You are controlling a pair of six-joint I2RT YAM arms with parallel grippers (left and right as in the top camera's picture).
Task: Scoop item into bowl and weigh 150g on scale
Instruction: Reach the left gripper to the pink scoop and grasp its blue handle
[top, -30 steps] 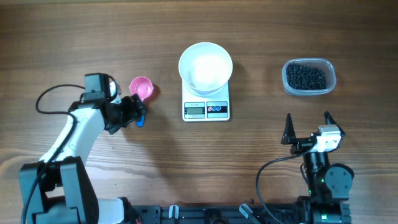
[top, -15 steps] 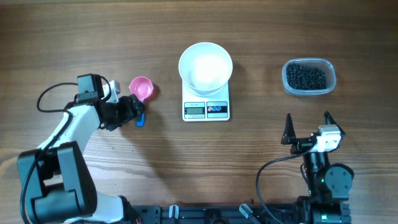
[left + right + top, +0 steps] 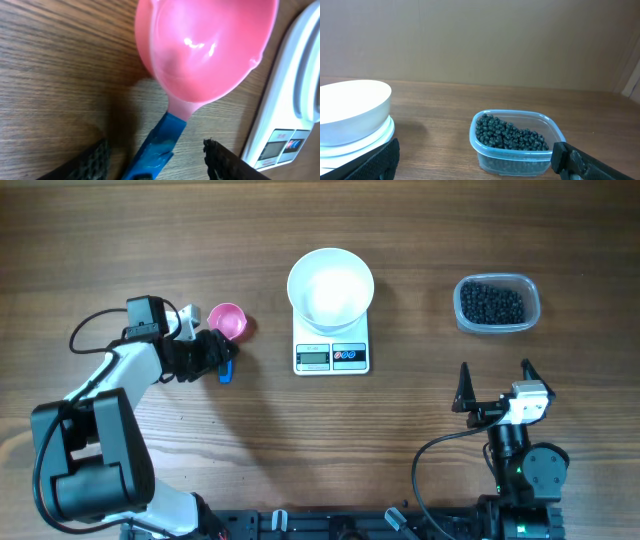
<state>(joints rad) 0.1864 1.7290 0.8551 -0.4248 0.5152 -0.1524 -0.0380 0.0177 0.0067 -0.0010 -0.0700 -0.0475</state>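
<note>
A pink scoop (image 3: pixel 227 321) with a blue handle (image 3: pixel 226 371) lies on the table left of the scale. My left gripper (image 3: pixel 221 358) straddles that handle. In the left wrist view the handle (image 3: pixel 156 142) runs between the two fingers with a gap on each side, so the gripper (image 3: pixel 155 146) is open and holds nothing. The white bowl (image 3: pixel 330 287) stands on the white scale (image 3: pixel 331 356). The black item (image 3: pixel 491 303) fills a clear tub (image 3: pixel 530 308) at the right. My right gripper (image 3: pixel 495 383) hangs open near the front edge, facing the tub (image 3: pixel 517 150), the item (image 3: pixel 510 135) and the bowl (image 3: pixel 350 105).
The scale's corner (image 3: pixel 295 115) shows just right of the scoop bowl (image 3: pixel 205 45) in the left wrist view. Bare wooden tabletop (image 3: pixel 420 260) lies between the scale and the tub. A black cable (image 3: pixel 90 325) loops beside the left arm.
The left gripper's jaws have narrowed around the blue handle and its wrist has shifted slightly. The scoop, bowl, tub and right arm have not moved.
</note>
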